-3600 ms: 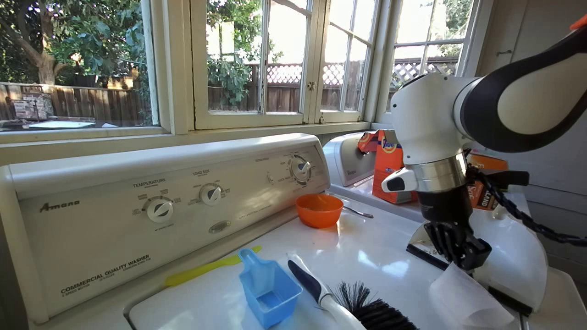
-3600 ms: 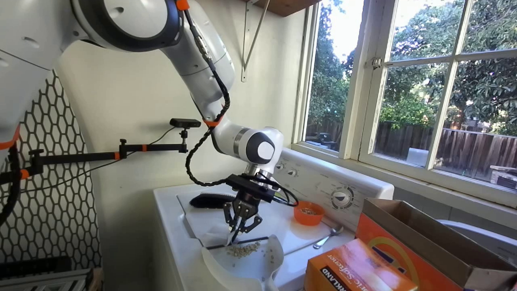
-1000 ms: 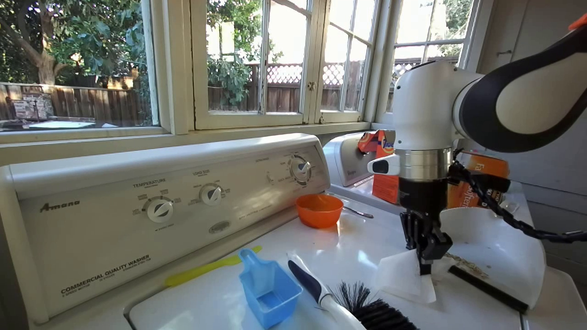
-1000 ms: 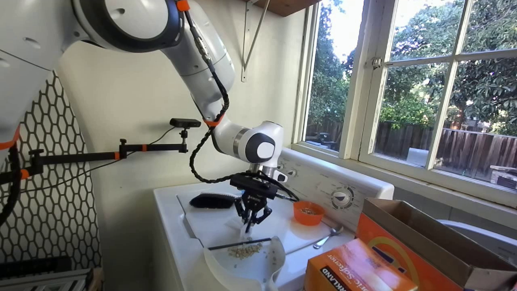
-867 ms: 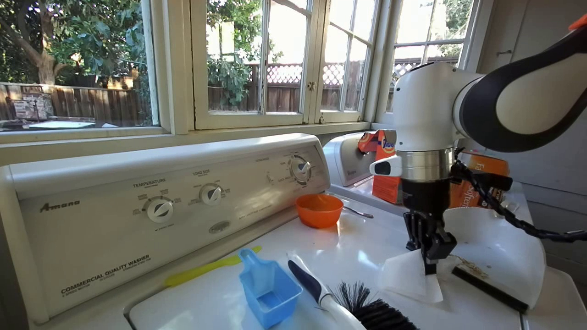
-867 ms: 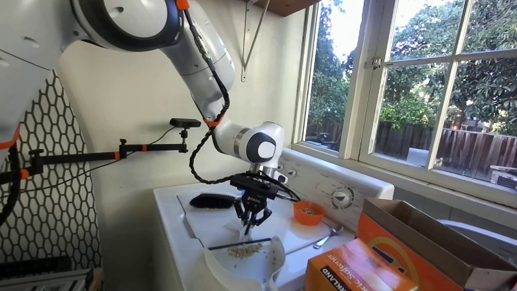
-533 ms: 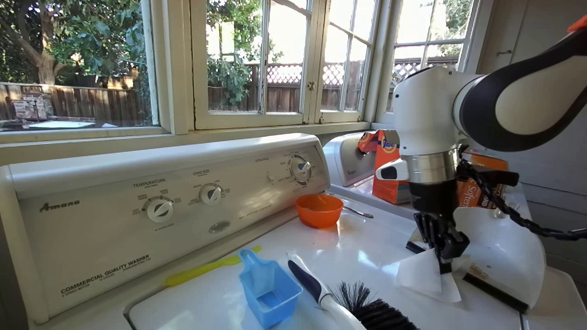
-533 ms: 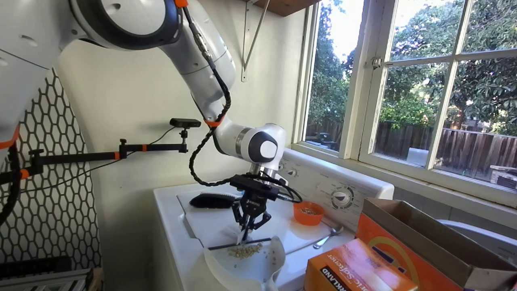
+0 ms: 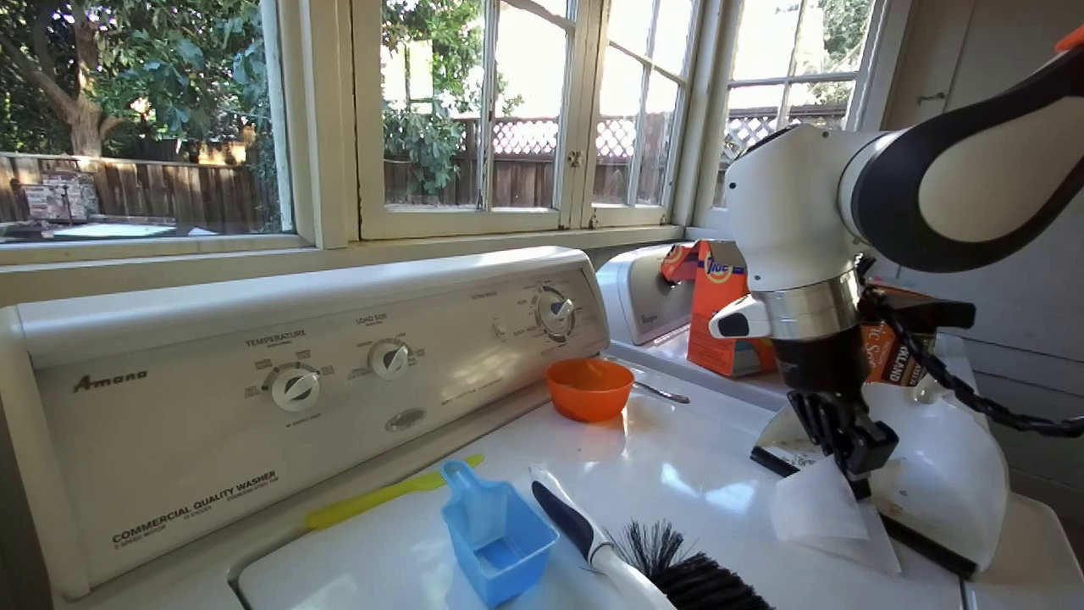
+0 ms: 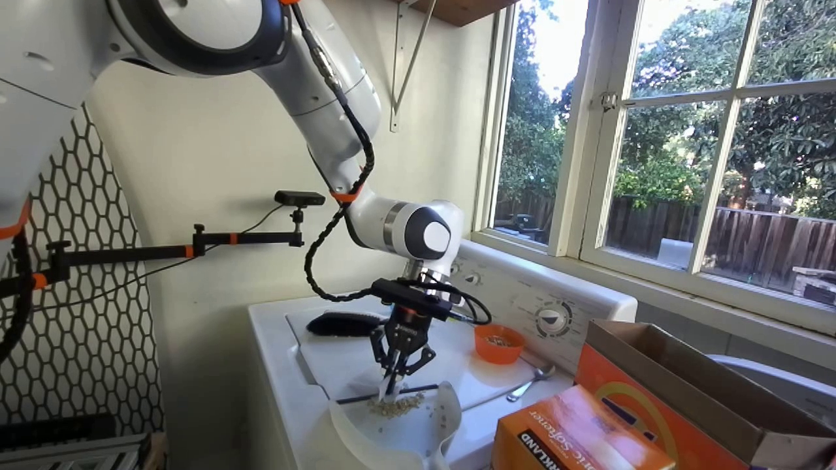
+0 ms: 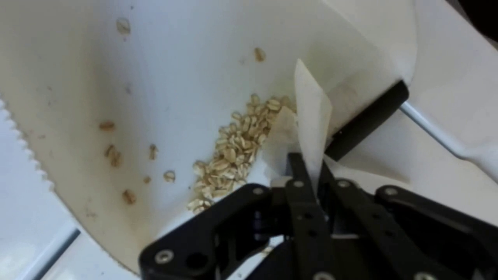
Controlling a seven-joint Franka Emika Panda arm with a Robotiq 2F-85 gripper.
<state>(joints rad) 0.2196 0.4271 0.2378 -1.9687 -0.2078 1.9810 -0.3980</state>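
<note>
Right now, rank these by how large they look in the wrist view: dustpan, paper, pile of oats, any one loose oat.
Largest: dustpan, though the frame cuts it off.
Middle, unranked: paper and pile of oats; they look close, and the paper stands nearer the camera.
Smallest: loose oat.

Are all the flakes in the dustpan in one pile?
No, in the wrist view several loose flakes lie apart from the pile.
</note>
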